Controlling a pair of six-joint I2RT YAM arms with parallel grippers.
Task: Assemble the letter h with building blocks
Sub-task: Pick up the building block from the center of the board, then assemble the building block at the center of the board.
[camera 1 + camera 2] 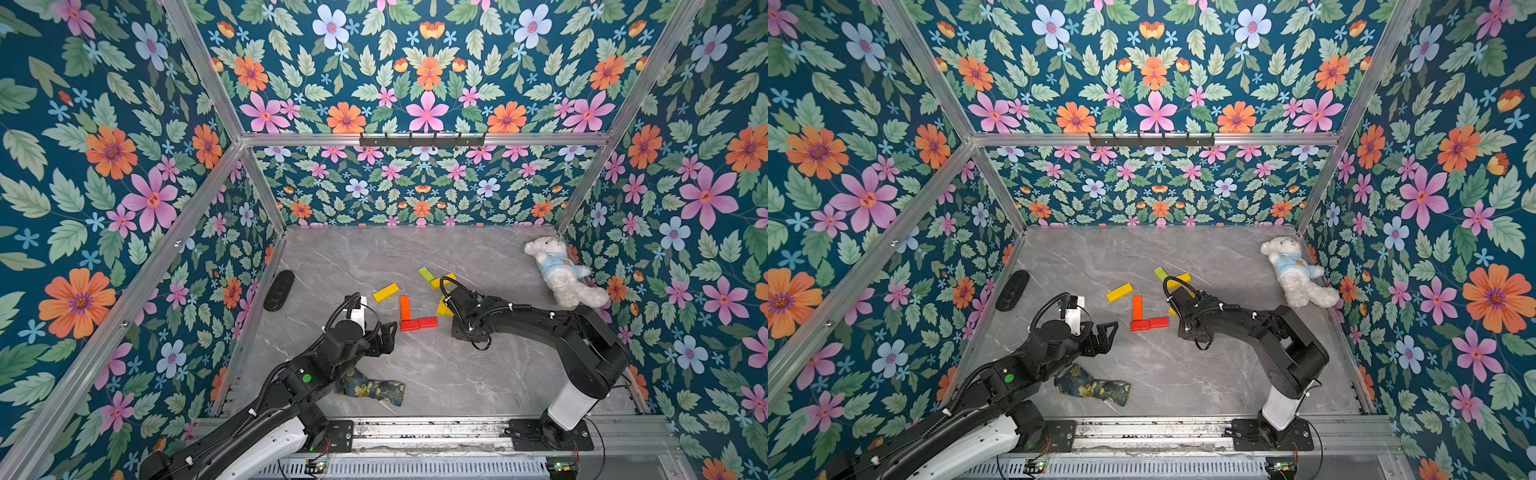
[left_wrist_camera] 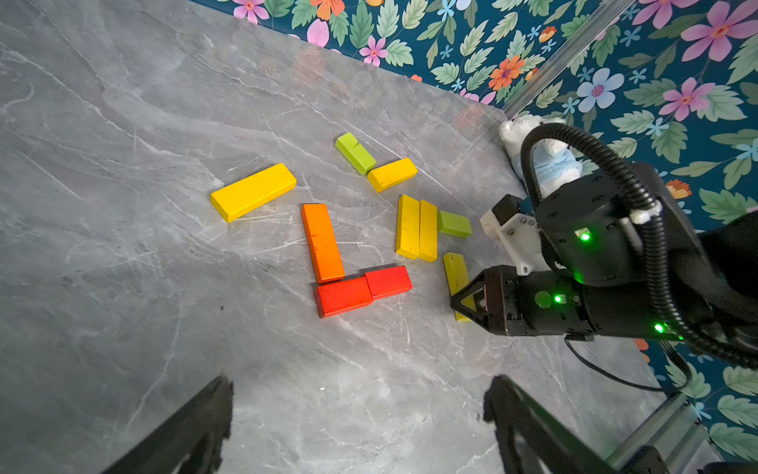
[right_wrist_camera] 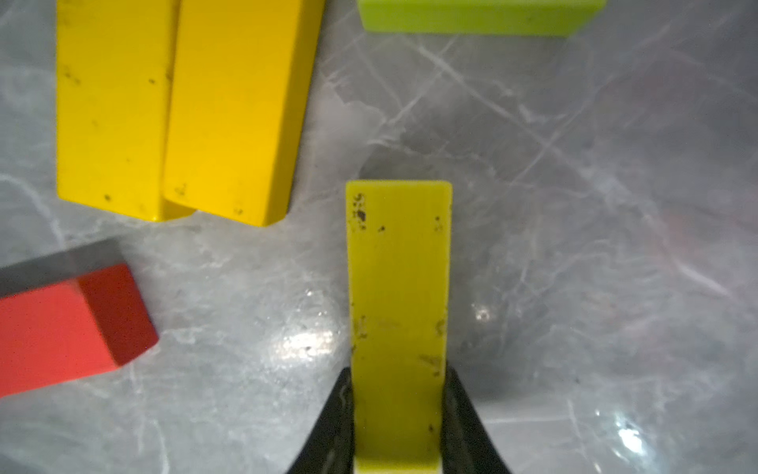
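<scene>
Building blocks (image 2: 323, 242), small painted wooden-looking bars, are lying on the grey marbled desk (image 2: 123, 205). The right claw (image 3: 398, 373) is pinching a mustard-yellow bar (image 3: 398, 287) across its long sides, just beside the red pair (image 2: 363, 289). It is looking light, stiff and slick. The left claw (image 2: 360, 383) is hanging spread wide nearby.

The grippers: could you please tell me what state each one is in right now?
Left gripper: open, holding nothing.
Right gripper: shut on the dull yellow block.

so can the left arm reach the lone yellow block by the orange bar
Probably yes: the left gripper is open, only bare table between it and that yellow block; right gripper grips a mustard bar elsewhere.
</scene>
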